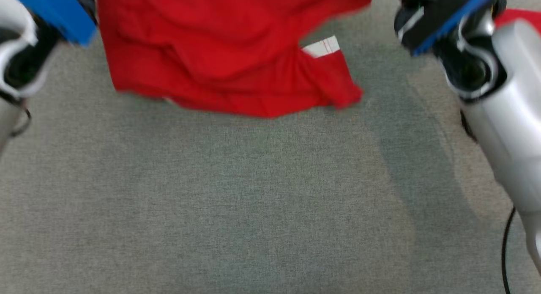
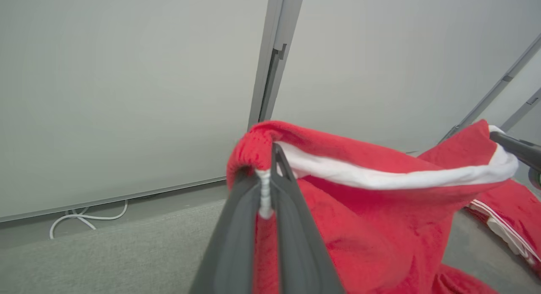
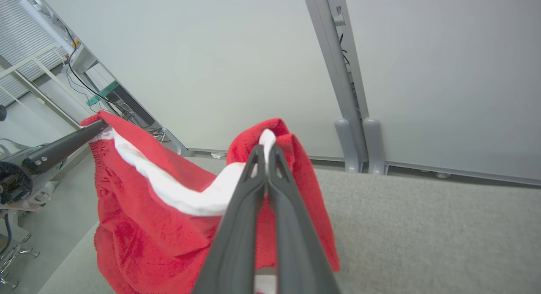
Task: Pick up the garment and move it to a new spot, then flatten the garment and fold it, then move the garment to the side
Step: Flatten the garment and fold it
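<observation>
Fingers (image 2: 236, 243) of the left gripper (image 2: 264, 171) and right gripper (image 3: 265, 152) are both clamped on the white-banded top edge of the red fleecy garment (image 2: 359, 226), which hangs stretched between them over the grey carpet (image 1: 253, 201).

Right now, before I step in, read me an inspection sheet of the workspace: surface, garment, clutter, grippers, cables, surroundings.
Surface: grey carpet, flat.
Job's things: red garment held up, hanging by its white band between both grippers.
Clutter: red striped cloth lying on the carpet; cannot tell whether it belongs to the garment.
Grippers: left gripper and right gripper, jaws shut on the white band.
Cables: white cable along the wall foot; black cable beside the right arm.
Surroundings: grey partition panels with a post.
</observation>
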